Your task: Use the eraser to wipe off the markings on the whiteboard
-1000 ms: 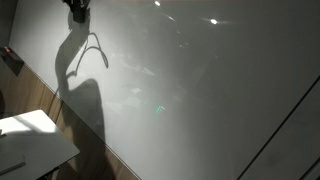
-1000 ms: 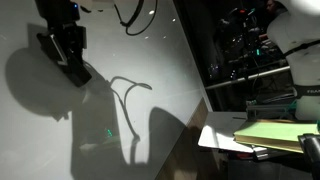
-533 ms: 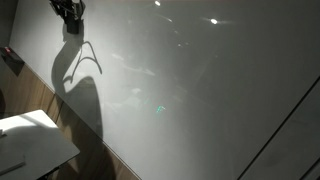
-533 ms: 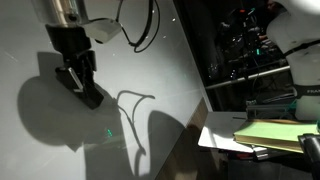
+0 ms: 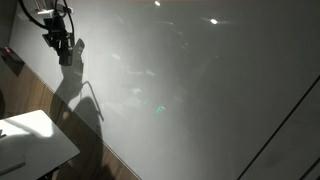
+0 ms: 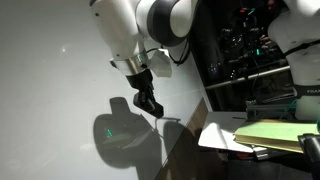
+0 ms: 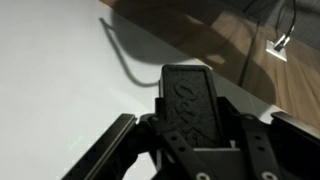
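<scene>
The whiteboard (image 5: pixel 200 90) fills nearly all of one exterior view and about the left half of the other, glossy and streaked with reflections. My arm (image 6: pixel 150 25) comes down from the top centre of an exterior view, and my tool (image 6: pixel 147 98) sits mid-frame against the board. In the other exterior view it is in the upper left, above the corner of the desk (image 5: pixel 35 140). The wrist view shows the tool pinching the eraser (image 7: pixel 190 98), which stands upright between the two jaws at centre frame, with the white panel spreading to the upper left behind it. I cannot tell whether the eraser's face is touching the board yet. I can pick out a small green marking on the board in both exterior views.

To do this step well, I judge I should lower the eraser and set it down on its flat face, not on an edge. I should hold it steadily on the way so the grip does not slip, and open the jaws only once it rests.

Compared with a second ago, the tool has dropped from the very top edge to lower in the upper left in one exterior view. In the other it has travelled from the upper left to the centre. Its shadow (image 6: pixel 125 130) has moved with it, and more of my arm now shows.
</scene>
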{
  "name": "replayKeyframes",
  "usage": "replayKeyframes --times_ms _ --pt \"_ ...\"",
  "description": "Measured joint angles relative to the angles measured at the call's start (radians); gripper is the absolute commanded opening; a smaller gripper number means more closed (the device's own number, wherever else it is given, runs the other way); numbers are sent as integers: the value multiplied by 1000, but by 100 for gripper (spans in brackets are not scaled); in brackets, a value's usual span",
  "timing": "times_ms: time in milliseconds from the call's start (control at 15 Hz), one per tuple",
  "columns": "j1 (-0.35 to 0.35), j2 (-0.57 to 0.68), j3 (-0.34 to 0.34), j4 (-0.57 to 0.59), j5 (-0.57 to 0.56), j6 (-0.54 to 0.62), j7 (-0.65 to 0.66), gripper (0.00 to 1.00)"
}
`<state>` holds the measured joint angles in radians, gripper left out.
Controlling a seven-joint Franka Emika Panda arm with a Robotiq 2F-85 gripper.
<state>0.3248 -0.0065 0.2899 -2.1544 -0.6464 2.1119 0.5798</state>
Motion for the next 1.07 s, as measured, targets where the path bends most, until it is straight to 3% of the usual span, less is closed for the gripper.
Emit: replayKeyframes --times_ms 533,800,1067 --pt "-163 -32 -117 -304 79 85 -1 29" --pt "-175 -59 -127 -453 182 141 -17 29" --pt "-181 -100 -127 -526 266 146 -48 29"
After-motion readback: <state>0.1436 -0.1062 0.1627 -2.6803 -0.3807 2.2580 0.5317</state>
